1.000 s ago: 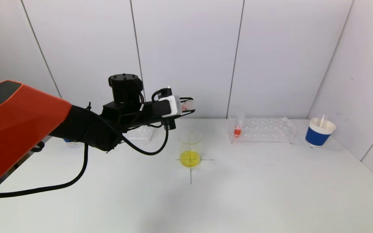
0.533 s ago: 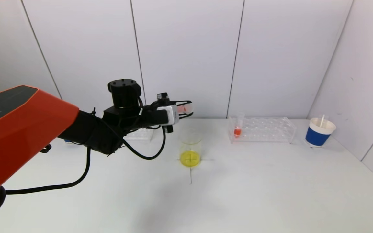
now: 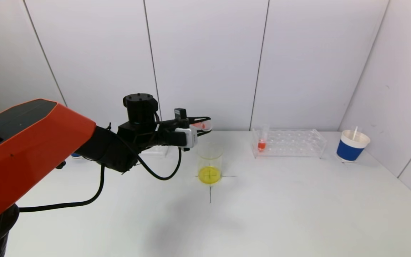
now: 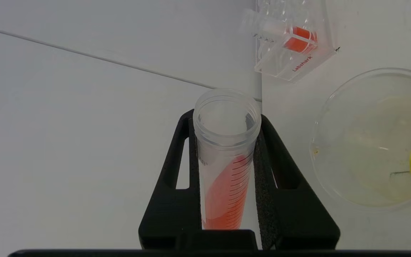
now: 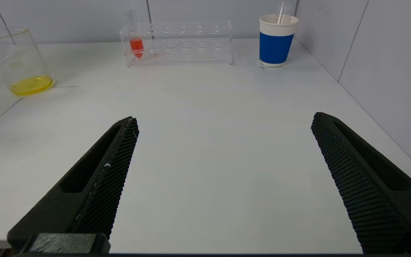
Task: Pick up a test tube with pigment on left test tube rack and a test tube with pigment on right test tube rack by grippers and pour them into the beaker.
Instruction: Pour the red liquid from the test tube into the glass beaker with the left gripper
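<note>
Fingers [image 4: 266, 167] of your left gripper [image 3: 201, 125] clench a test tube [image 4: 227, 157] of orange pigment, lying nearly level just above and behind the beaker [image 3: 209, 164]; you are yet to pour, so next tip its mouth down over the rim, while your right gripper [image 5: 223, 178] waits spread wide.

Clear glass beaker [image 3: 209, 162], matt white table [image 3: 280, 207]

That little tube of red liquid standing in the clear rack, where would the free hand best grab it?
Probably by the bare upper part of the test tube, coming from above or the front. It stands upright at the end of the rack, its top poking clear while the rack walls surround the liquid-filled bottom. The right hand is open and free.
</note>
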{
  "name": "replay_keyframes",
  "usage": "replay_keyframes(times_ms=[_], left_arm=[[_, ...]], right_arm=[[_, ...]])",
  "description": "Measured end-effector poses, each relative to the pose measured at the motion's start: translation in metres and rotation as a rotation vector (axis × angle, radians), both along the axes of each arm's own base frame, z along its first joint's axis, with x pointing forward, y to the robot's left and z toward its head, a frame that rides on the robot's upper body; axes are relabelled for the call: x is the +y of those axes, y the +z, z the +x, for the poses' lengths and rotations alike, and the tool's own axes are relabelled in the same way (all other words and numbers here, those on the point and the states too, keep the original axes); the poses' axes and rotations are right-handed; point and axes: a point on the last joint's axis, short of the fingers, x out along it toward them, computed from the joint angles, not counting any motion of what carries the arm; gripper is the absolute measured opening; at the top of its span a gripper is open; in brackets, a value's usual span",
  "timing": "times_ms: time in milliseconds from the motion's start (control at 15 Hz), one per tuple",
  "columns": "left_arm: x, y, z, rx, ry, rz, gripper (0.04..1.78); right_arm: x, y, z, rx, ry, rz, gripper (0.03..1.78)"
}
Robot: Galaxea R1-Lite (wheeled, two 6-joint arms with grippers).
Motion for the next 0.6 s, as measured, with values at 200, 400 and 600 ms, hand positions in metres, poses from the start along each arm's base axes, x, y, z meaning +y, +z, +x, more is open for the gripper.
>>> replay_keyframes(times_ms=[200, 400, 600], left_arm=[[0.001, -0.005, 0.004, -0.043, 0.003, 0.028, 0.44], [0.000, -0.008, 0.008, -0.074, 0.004, 0.043, 0.44], [-0.001, -0.011, 0.012, -0.112, 0.003, 0.060, 0.44]], right_arm=[[0.000, 0.000, 0.000, 0.000, 0.000, 0.000, 1.76], [0.000, 0.000, 0.000, 0.000, 0.000, 0.000, 1.76], [0.000, 0.000, 0.000, 0.000, 0.000, 0.000, 1.76]])
